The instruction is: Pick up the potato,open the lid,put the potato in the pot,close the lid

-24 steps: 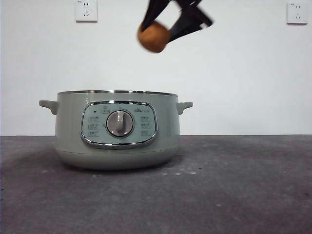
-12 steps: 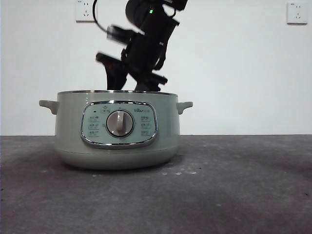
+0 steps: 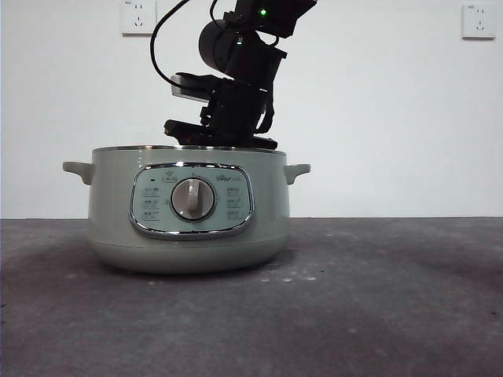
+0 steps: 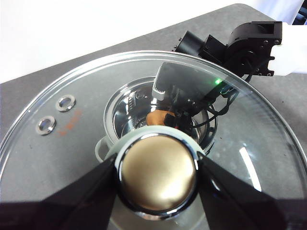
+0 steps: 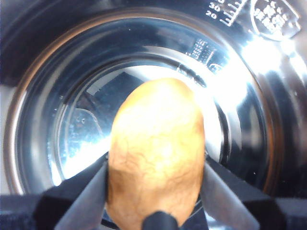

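sage-green pot (image 3: 189, 228), one, round, on the grey speckled surface (image 3: 377, 314), chrome-framed panel, silver dial. right pincer (image 5: 156, 201) reaches into its steel bowl, clamped on the one smooth orange-brown potato (image 5: 156, 163). left pincer (image 4: 156, 179) grips the glass lid (image 4: 72, 143) by its knob, above the pot.

A second ago my right gripper (image 5: 154, 191) carried the potato (image 5: 156, 153) high above the pot (image 3: 189, 208), out in plain sight. Since then I have come down until my jaws reach inside the pot's rim, and from the front the potato has dropped behind its wall.
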{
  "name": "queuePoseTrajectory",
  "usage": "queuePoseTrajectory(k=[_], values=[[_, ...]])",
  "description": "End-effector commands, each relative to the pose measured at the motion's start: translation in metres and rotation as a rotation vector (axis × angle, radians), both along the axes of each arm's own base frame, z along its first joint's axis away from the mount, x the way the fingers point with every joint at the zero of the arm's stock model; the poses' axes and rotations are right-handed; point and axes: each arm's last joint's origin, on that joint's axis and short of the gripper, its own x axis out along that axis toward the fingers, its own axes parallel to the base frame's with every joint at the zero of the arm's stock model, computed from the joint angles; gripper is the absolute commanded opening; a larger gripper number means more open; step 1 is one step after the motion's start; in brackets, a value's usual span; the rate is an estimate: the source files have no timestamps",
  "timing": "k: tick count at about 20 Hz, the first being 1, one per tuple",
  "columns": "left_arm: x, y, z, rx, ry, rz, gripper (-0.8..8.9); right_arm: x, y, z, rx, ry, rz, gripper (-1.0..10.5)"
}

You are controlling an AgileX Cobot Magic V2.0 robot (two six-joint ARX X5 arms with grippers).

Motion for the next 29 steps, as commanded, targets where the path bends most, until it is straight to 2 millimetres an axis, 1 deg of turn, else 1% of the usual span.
queuePoseTrajectory(k=[1, 2, 3, 4, 5, 6, 7, 9, 10, 12, 13, 14, 15, 18, 19, 21, 23, 26, 29], values=[[-0.001, 0.000, 0.007, -0.013, -0.061, -0.010, -0.08, 0.002, 0.003, -0.015, -0.023, 0.027, 0.006, 4.9], [0.001, 0.000, 0.007, -0.012, -0.056, -0.010, -0.08, 0.002, 0.003, -0.013, -0.020, 0.024, 0.006, 5.1], [0.003, -0.001, 0.006, -0.011, -0.050, -0.010, -0.08, 0.002, 0.004, -0.009, -0.007, 0.018, 0.009, 5.1], [0.004, -0.001, 0.006, -0.010, -0.046, -0.010, -0.08, 0.003, 0.004, -0.002, 0.006, 0.002, 0.009, 5.1], [0.006, -0.001, 0.006, -0.010, -0.042, -0.010, -0.08, 0.003, 0.005, 0.010, 0.020, -0.011, 0.003, 5.1], [0.006, -0.001, 0.005, -0.009, -0.041, -0.010, -0.08, 0.002, 0.004, 0.022, 0.026, -0.018, 0.003, 5.1], [0.006, -0.001, 0.005, -0.010, -0.041, -0.010, -0.08, 0.000, 0.002, 0.039, 0.031, -0.026, 0.003, 5.0], [0.006, -0.001, 0.005, -0.010, -0.041, -0.010, -0.08, -0.007, -0.005, 0.078, 0.046, -0.040, -0.003, 5.0], [0.007, -0.001, 0.005, -0.009, -0.040, -0.011, -0.08, -0.015, -0.011, 0.102, 0.060, -0.036, -0.024, 5.0], [0.010, -0.002, 0.005, -0.010, -0.042, -0.013, -0.08, -0.032, -0.024, 0.139, 0.095, -0.038, -0.036, 4.3], [0.011, -0.002, 0.005, -0.010, -0.044, -0.013, -0.08, -0.039, -0.031, 0.158, 0.167, -0.045, -0.035, 4.3], [0.013, -0.003, 0.005, -0.011, -0.038, -0.021, -0.08, -0.047, -0.037, 0.173, 0.202, -0.062, -0.032, 4.3], [0.013, -0.005, 0.004, -0.010, -0.035, -0.029, -0.08, -0.054, -0.044, 0.185, 0.193, -0.104, -0.054, 4.3], [0.013, -0.006, 0.005, -0.011, -0.039, -0.039, -0.08, -0.083, -0.068, 0.215, 0.189, -0.162, -0.082, 4.3], [0.015, -0.006, 0.005, -0.012, -0.043, -0.039, -0.08, -0.094, -0.077, 0.223, 0.181, -0.174, -0.081, 4.3], [0.021, -0.008, 0.006, -0.015, -0.055, -0.041, -0.08, -0.126, -0.102, 0.237, 0.166, -0.182, -0.075, 4.3], [0.030, -0.011, 0.005, -0.031, -0.053, -0.076, -0.08, -0.159, -0.128, 0.244, 0.160, -0.181, -0.072, 4.3], [0.052, -0.019, 0.000, -0.036, -0.032, -0.107, -0.08, -0.211, -0.168, 0.243, 0.163, -0.181, -0.075, 4.3], [0.078, -0.032, -0.006, -0.034, -0.033, -0.140, -0.08, -0.255, -0.202, 0.231, 0.176, -0.178, -0.098, 4.3]])
